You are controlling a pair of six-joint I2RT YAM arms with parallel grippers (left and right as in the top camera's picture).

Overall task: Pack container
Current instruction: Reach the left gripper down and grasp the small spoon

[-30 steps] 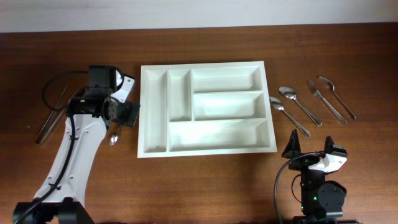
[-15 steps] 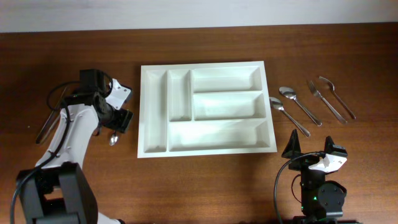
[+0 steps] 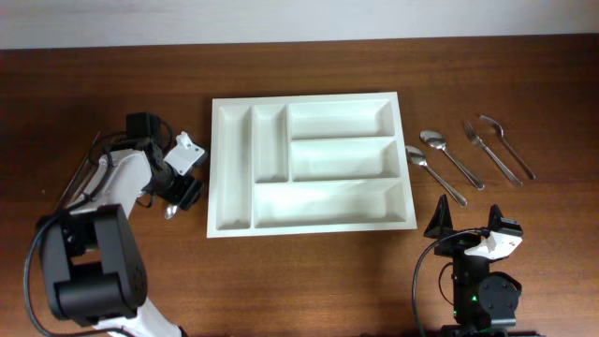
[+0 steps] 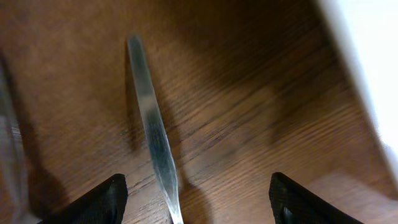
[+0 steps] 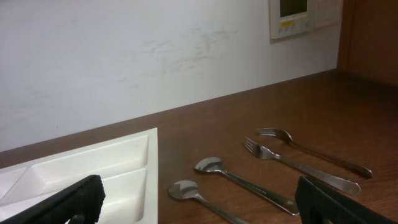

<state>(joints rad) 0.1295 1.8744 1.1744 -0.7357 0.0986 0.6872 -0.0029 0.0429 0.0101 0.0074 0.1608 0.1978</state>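
Note:
The container point(image 3: 213, 168) is a large white cutlery tray in the middle of the table, with all its compartments bare. Its edge shows in the left wrist view point(image 4: 373, 68) and in the right wrist view point(image 5: 93, 168). My left gripper point(image 3: 178, 195) is open, low over the table just left of the tray. A steel spoon point(image 3: 170, 208) lies under it; its handle point(image 4: 152, 134) runs between the open fingers point(image 4: 199, 202), untouched. My right gripper point(image 3: 473, 229) is open and empty near the front edge, also shown in the right wrist view point(image 5: 205, 199).
Two spoons point(image 3: 433, 176) point(image 3: 449, 157) and two forks point(image 3: 491, 154) point(image 3: 508, 148) lie right of the tray, seen in the right wrist view as spoons point(image 5: 186, 190) point(image 5: 211, 165) and forks point(image 5: 261, 149) point(image 5: 277, 132). Long thin utensils point(image 3: 80, 173) lie at the far left.
My left arm has folded in and its gripper has come down closer over the spoon left of the tray. The right arm has not moved.

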